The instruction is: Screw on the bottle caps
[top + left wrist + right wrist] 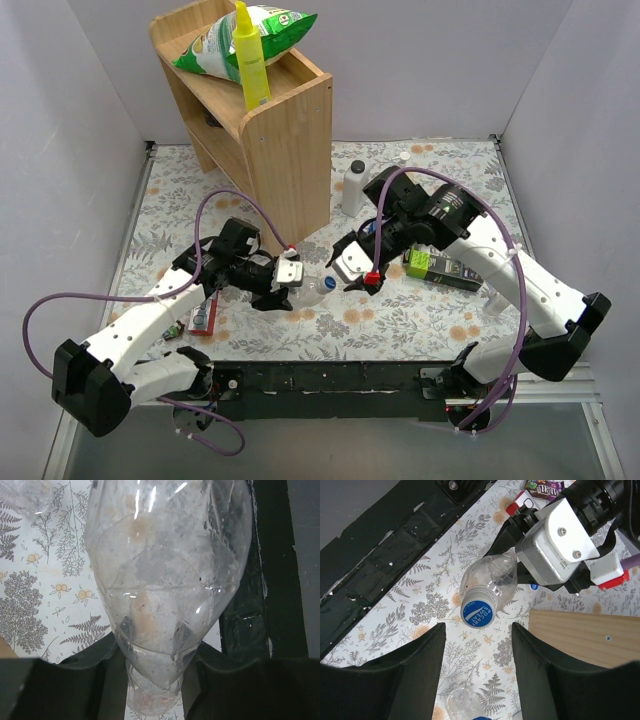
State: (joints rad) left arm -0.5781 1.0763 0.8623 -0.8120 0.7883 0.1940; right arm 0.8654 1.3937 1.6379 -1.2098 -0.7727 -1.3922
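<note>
One bottle point(492, 577), clamped in the left pincer point(155, 650), carries its cap point(479, 612) just ahead of the open right pincer point(478, 630), untouched; a second capping likely remains.

The left tool point(288, 290) clamps a clear bottle point(312, 291) held sideways, neck toward the nearby right tool point(352, 278).

The left arm point(150, 325) and right arm point(530, 280) have white shells over black joints, each with a looping purple cable point(225, 205), and the left gripper point(515, 560) has a white two-screw housing with a red tab
</note>
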